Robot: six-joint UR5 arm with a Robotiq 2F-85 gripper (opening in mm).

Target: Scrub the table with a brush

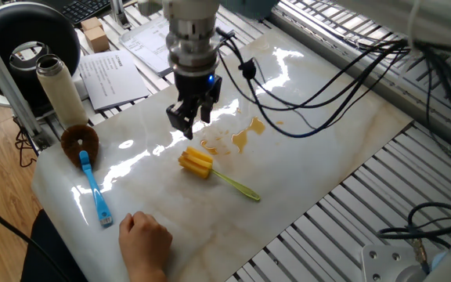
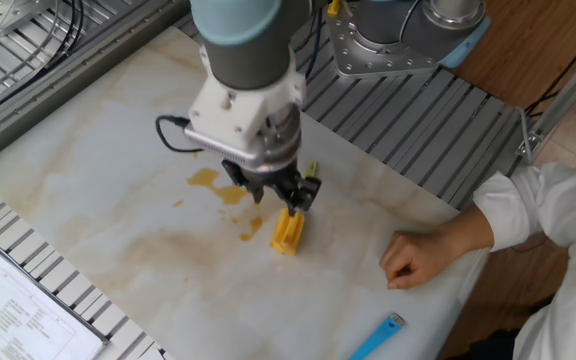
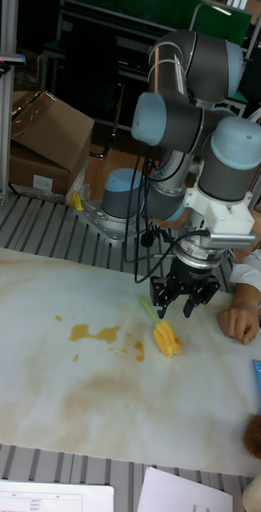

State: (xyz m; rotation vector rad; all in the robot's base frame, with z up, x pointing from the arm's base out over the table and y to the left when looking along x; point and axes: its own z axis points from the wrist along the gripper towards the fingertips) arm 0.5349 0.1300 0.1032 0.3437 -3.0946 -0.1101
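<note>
in one fixed view i see the gripper (image 1: 188, 121) hanging above the table (image 1: 319, 164), its fingers spread with nothing between them; the brush (image 1: 210, 170) lies flat on the slab just below and a little toward the near edge, yellow head toward the gripper, thin handle trailing away from it; the orange-brown stains (image 1: 241, 137) sit just beside the head; a person's hand (image 1: 146, 239) rests near the front edge, and a blue-handled brush (image 1: 92, 184) lies well apart near the slab's corner.

in the other fixed view the gripper (image 2: 286, 194) is close over the place where the brush (image 2: 288, 230) head meets its handle; the jaws are apart and i can't tell whether a fingertip touches the handle yet; the stains (image 2: 218, 186) lie on the far side of the gripper from the person's hand (image 2: 418, 258).

in the tall fixed view the gripper (image 3: 182, 298) hovers just above the brush (image 3: 166, 337), with a visible gap beneath the fingertips; the stains (image 3: 94, 333) are off to the side on the table (image 3: 42, 400).

i judge this as the reach-to-grasp step, scrubbing not begun; next i need to lower the jaws around the brush, line them across it, pinch firmly, then carry the head onto the stains, keeping clear of that hand.
</note>
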